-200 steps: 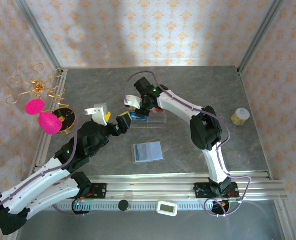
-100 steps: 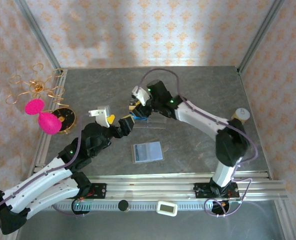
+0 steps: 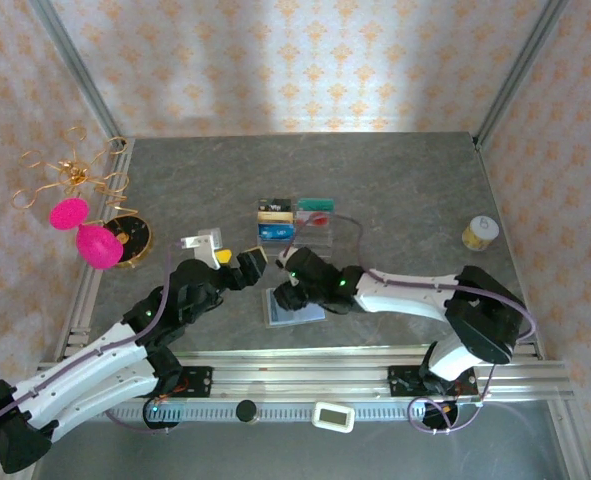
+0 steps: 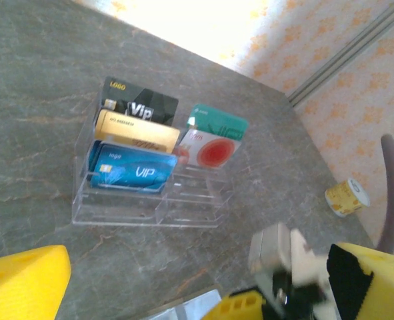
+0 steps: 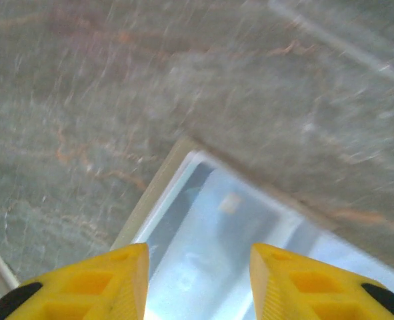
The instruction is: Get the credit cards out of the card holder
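where the top camera looks down, the card holder (image 3: 300,308) lies open on the table (image 3: 405,180), pale lining up, with the right gripper (image 3: 285,290) over its left edge and the left gripper (image 3: 237,262) just beside it, jaws spread wide and empty. the credit cards (image 3: 275,232) stand in the clear tray (image 3: 320,240) farther back. from the left wrist, black, gold and blue cards stand in one half of the tray, teal and red-blotched ones in the other. from the right wrist, the yellow fingers (image 5: 83,283) stand apart, gripping nothing, above the holder's lining.
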`<state>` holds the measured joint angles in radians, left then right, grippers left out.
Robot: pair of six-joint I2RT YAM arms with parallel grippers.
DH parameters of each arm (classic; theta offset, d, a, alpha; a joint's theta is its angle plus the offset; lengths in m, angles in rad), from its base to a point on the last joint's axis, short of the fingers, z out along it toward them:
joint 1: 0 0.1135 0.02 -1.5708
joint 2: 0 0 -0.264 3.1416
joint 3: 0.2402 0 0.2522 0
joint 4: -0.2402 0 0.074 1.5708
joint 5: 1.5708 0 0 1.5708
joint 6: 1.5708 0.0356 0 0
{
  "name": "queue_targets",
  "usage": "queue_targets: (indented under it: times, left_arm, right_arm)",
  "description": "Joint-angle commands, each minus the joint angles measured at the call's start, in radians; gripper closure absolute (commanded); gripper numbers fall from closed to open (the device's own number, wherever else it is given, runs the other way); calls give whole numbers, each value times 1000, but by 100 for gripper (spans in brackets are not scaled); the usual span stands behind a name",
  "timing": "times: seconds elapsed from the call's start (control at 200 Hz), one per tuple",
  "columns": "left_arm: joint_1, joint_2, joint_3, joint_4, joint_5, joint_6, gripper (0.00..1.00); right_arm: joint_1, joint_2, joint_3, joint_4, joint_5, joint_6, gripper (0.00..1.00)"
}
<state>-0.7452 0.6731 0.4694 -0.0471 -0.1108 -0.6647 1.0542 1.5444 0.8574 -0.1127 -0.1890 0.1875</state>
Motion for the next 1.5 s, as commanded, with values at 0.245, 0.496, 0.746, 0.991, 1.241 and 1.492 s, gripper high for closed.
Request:
queue_targets:
  times: [0.245, 0.496, 0.746, 0.991, 1.241, 1.492]
  left_arm:
    - [8, -41, -43, 13, 16, -37, 3]
    - [8, -13, -57, 7, 38, -36, 10]
    - [6, 73, -100, 42, 87, -47, 36]
    - [2, 269, -169, 197, 199, -75, 83]
    - [-48, 519, -112, 300, 278, -44, 93]
    - [-115, 712, 27, 290, 360, 15, 87]
  right_arm:
    - [93, 174, 76, -36, 188, 45, 57]
    - [104, 200, 52, -20, 204, 83, 90]
    - [104, 83, -59, 165, 207, 164, 100]
    - [103, -2, -145, 282, 183, 187, 100]
    - [103, -57, -193, 315, 193, 219, 93]
    - [102, -308, -297, 250, 396, 274, 64]
